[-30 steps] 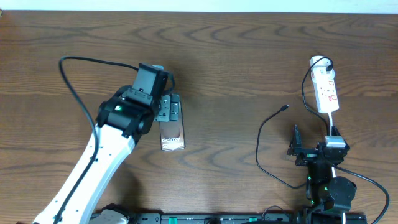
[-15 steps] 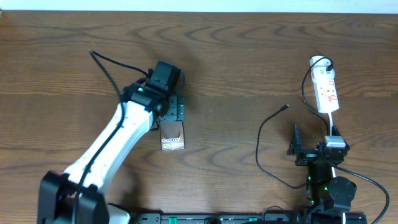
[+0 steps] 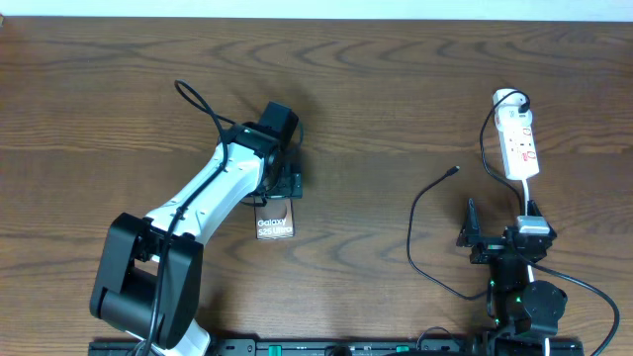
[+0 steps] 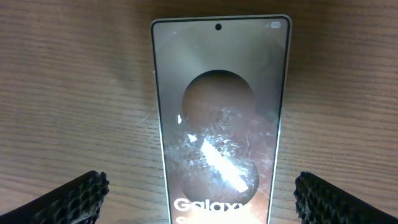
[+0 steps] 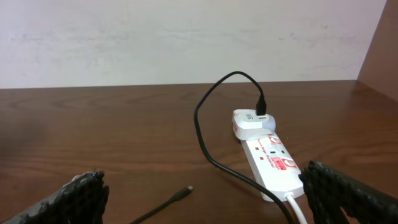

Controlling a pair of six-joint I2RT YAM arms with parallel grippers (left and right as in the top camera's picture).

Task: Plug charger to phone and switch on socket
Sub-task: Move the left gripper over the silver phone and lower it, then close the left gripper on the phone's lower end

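A: Overhead?
B: L hand [image 3: 281, 184] spread wide, right over the phone's [image 3: 276, 224] top end, gripping nothing. Phone flat on desk [image 3: 376, 79], left of centre. R hand [image 3: 500, 218] also released, empty, near front edge. Socket [image 3: 517, 143] far right. Charger [image 3: 412, 232] loops left of R hand, tip loose on desk.
A: L wrist?
B: Phone face up, "Galaxy" showing, between the fingers [image 4: 74, 199], clear of both.
A: R wrist?
B: Fingers wide apart. Charger's far end sits in white adapter [image 5: 252, 121] on socket.
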